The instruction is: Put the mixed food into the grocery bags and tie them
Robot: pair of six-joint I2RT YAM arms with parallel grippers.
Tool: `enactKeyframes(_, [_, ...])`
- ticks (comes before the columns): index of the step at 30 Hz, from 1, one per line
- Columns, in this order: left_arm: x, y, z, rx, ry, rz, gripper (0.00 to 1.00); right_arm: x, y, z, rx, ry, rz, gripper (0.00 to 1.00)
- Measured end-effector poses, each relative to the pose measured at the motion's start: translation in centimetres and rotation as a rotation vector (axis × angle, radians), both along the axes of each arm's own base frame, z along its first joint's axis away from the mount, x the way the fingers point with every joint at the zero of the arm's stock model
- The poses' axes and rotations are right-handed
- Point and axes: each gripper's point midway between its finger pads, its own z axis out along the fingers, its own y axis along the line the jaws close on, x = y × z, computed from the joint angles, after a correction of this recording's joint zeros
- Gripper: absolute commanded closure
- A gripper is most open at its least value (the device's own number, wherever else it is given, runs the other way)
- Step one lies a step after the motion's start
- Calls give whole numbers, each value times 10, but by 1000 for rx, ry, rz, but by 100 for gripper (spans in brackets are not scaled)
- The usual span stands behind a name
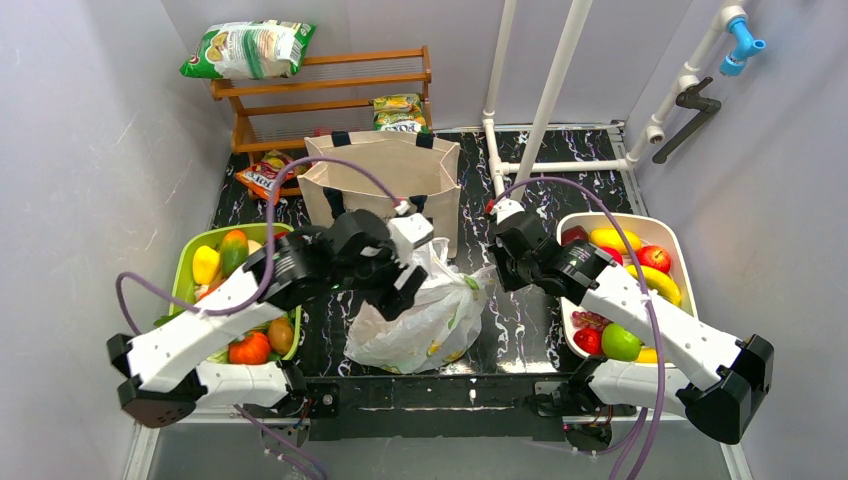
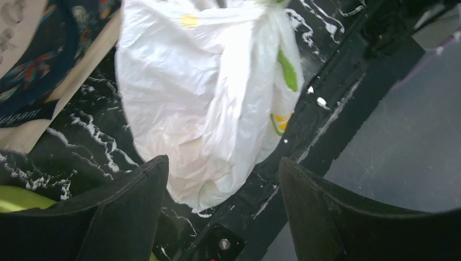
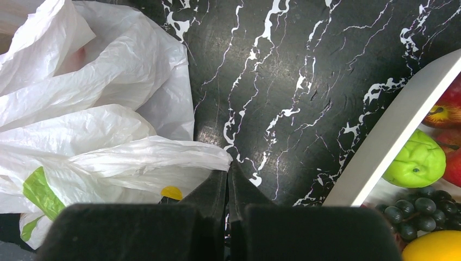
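White crinkly plastic makes up the carrier bag (image 1: pixel 430 320), which lies filled on the black, white-veined tabletop (image 1: pixel 520 320) between the two arms, just in front of the beige canvas tote (image 1: pixel 385 175). In the overhead view its longer axis slants from near-left to far-right. It is printed with green leaf shapes and yellow dots, and no words can be read on it. The tote stands upright with its mouth open. The lettering in its navy print is too blurred to read in the left wrist view.

The left claw (image 2: pixel 223 162) hovers over the bag with its fingers spread wide and nothing between them. The right claw (image 3: pixel 228 174) is clenched, its tips touching a flap of the bag's edge. Whether any film is pinched cannot be told.

Mostly vegetables fill the green tray (image 1: pixel 190 250) on the left and fruit the white tray (image 1: pixel 680 245) on the right. A green snack packet (image 1: pixel 250 48) lies on the wooden rack (image 1: pixel 330 85), its branding illegible.
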Motion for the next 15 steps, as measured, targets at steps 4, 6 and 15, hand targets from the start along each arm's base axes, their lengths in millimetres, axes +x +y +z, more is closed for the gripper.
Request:
enactKeyframes(4, [7, -39, -7, 27, 47, -104, 32, -1, 1, 4, 0, -1, 7, 99])
enactKeyframes(6, [12, -54, -17, 45, 69, -134, 36, -1, 1, 5, 1, -3, 10, 99])
enactKeyframes(15, [22, -71, -37, 98, 98, -172, 50, -2, 1, 5, -1, -1, 11, 99])
